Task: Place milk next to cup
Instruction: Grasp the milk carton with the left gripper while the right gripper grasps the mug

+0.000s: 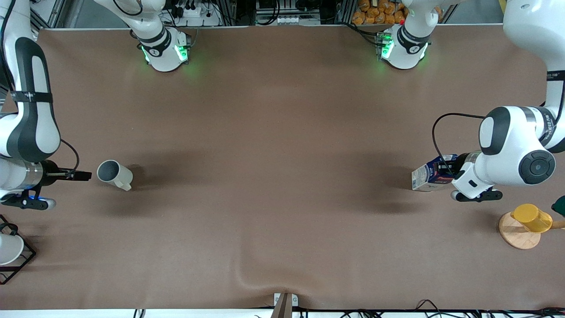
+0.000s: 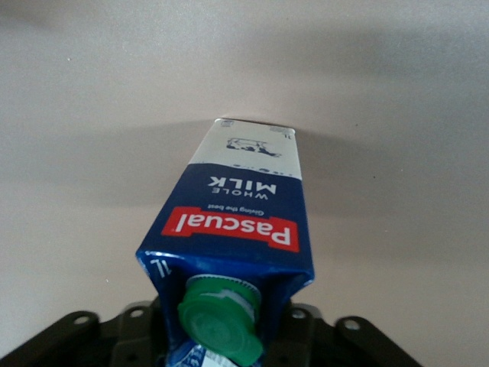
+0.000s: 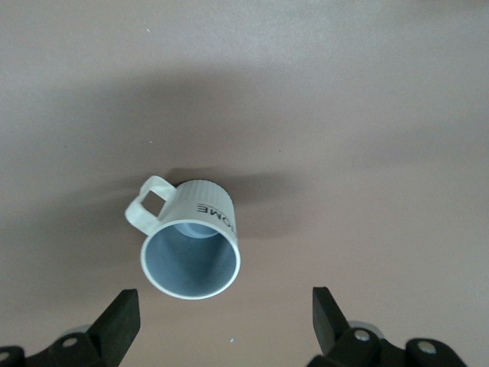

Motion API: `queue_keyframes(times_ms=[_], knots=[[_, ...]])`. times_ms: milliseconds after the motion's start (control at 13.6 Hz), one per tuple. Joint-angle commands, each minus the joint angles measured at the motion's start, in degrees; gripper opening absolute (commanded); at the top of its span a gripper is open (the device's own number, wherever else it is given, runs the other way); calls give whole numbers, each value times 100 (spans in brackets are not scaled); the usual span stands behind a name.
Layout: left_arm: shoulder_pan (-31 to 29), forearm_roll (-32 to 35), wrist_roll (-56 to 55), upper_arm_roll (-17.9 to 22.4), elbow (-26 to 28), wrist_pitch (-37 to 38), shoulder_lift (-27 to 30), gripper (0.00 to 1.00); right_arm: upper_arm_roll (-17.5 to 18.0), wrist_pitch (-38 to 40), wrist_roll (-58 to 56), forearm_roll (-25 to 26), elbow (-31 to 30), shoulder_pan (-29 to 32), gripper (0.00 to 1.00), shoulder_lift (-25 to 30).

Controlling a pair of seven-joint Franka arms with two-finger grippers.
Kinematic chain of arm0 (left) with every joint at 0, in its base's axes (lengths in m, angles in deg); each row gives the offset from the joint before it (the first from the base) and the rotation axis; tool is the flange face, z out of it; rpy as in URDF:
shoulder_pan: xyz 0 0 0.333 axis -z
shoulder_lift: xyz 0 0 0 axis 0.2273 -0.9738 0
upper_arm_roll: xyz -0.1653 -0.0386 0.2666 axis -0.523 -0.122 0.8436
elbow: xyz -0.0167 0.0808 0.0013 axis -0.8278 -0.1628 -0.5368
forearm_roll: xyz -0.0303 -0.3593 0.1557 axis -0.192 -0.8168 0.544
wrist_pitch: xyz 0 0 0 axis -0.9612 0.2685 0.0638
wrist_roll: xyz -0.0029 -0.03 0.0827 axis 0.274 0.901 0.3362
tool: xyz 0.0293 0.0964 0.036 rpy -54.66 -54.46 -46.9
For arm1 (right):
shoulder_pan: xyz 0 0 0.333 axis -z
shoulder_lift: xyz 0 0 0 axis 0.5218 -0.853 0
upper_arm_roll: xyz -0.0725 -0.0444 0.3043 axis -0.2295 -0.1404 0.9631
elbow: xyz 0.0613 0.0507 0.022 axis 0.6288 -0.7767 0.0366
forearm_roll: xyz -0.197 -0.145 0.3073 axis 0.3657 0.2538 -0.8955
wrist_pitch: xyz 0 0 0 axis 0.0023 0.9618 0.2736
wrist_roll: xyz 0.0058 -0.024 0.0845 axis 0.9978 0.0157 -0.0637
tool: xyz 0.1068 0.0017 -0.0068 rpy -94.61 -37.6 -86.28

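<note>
Gripping the Pascal whole-milk carton (image 1: 430, 176) near its green screw cap (image 2: 221, 321), the left pincer (image 1: 454, 174) is closed on the carton's top end and holding it upright, base pointing down toward the tabletop. Whether the carton is hanging clear of the tabletop (image 1: 273, 154) or resting on it, the views are not settling. The mug is standing well apart from the carton, toward the right arm's end of the tabletop — about half the width is lying between them.

The right pincer (image 1: 79, 175) is moving above the tabletop near the mug, spread wide and holding nothing; in the right wrist view its fingertips (image 3: 118, 317) are showing on either side of the mug's rim.

The risks from here are looking plain enough. The grip is sitting high on the carton, so a long carry could be letting it swing or slip. Setting it down tilted could be toppling it, and arriving too close could be knocking the mug or meeting the right pincer moving there — the yellow cup on its wooden base (image 1: 525, 225), near the carton, is also worth clearing.
</note>
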Motion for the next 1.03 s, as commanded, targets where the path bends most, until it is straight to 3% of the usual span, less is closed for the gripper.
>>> queue_keyframes(times_ms=[0,294,441,661,955], knots=[[-9,116,10,-29,-2,-8,159,29,92,-321,-920,97,-50,349,100,-121],[26,-121,-121,-98,-476,508,343,27,109,-998,-1917,27,-549,447,100,-218],[26,-297,-759,-432,-634,729,475,18,135,-1393,-1917,9,-1164,394,100,-96],[44,-297,-1211,-915,-889,826,467,22,144,-1650,-1909,-61,-1492,385,100,-51],[44,-333,-1211,-943,-916,1002,475,22,171,-1824,-1900,-298,-1719,341,100,-95]])
